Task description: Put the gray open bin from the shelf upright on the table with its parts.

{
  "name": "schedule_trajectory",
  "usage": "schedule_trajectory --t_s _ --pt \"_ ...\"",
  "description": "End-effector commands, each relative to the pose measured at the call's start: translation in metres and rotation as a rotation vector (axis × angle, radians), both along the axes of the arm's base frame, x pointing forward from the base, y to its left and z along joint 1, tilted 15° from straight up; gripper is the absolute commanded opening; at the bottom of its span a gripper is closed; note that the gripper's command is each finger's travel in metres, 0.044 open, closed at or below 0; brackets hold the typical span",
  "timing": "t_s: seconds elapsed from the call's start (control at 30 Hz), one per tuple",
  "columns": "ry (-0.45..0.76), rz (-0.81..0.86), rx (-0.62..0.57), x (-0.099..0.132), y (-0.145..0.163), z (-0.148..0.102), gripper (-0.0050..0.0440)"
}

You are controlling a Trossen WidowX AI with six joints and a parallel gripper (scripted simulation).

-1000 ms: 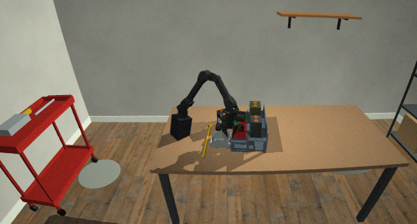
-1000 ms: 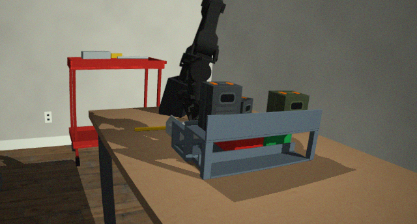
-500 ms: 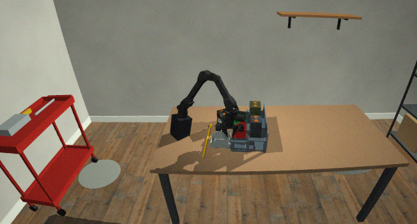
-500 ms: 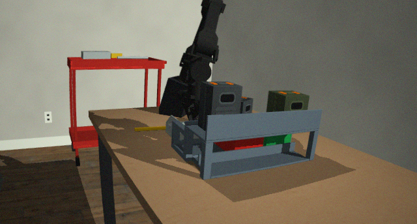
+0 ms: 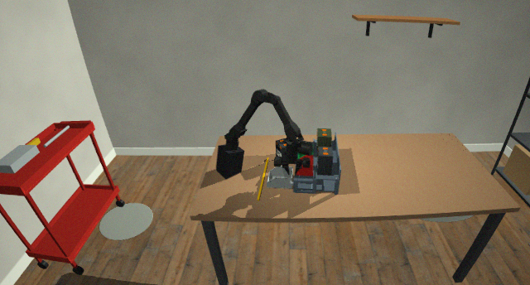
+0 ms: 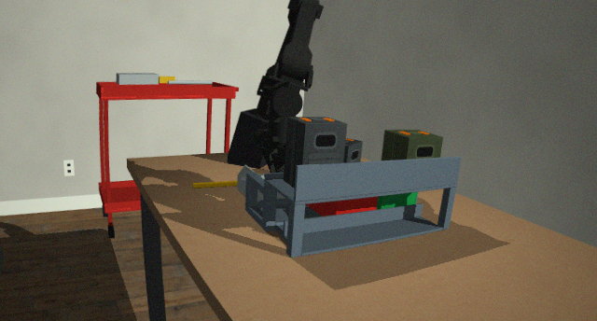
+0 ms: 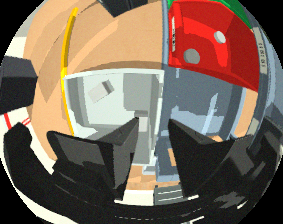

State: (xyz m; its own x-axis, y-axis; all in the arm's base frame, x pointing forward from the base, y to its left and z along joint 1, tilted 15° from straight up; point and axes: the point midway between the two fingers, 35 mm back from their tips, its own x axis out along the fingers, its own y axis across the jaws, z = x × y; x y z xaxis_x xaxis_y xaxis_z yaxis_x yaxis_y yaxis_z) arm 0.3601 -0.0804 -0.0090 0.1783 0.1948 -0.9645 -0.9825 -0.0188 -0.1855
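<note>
The gray open bin (image 5: 281, 179) is just to the left of the blue-gray shelf unit (image 5: 320, 169) and rests low on the table. It also shows in the exterior view (image 6: 260, 197) and in the wrist view (image 7: 108, 106), with a small gray part (image 7: 100, 91) inside. My gripper (image 7: 153, 122) is directly above the bin, pointing down, in the top view (image 5: 284, 168). Its fingers stand partly open, one on each side of the bin's wall next to the shelf, not clamped on it.
Dark and olive boxes (image 6: 317, 141) (image 6: 411, 145) stand on top. A yellow stick (image 5: 262, 179) lies left of the gray bin. The arm's base (image 5: 229, 161) is at the table's back left.
</note>
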Motion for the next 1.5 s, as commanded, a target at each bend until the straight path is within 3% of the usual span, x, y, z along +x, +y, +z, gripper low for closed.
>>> schedule_trajectory --t_s 0.0,0.6,0.77,1.17,1.33,1.47 --pt "-0.025 -0.001 -0.008 0.004 -0.002 0.008 0.0150" --pt "-0.025 -0.001 -0.008 0.004 -0.002 0.008 0.0150" --pt "-0.020 -0.006 -0.008 -0.007 -0.012 0.061 0.0150" --pt "-0.020 -0.006 -0.008 -0.007 -0.012 0.061 0.0150" --pt "-0.020 -0.006 -0.009 -0.011 -0.017 0.086 0.0150" --pt "-0.020 -0.006 -0.009 -0.011 -0.017 0.086 0.0150"
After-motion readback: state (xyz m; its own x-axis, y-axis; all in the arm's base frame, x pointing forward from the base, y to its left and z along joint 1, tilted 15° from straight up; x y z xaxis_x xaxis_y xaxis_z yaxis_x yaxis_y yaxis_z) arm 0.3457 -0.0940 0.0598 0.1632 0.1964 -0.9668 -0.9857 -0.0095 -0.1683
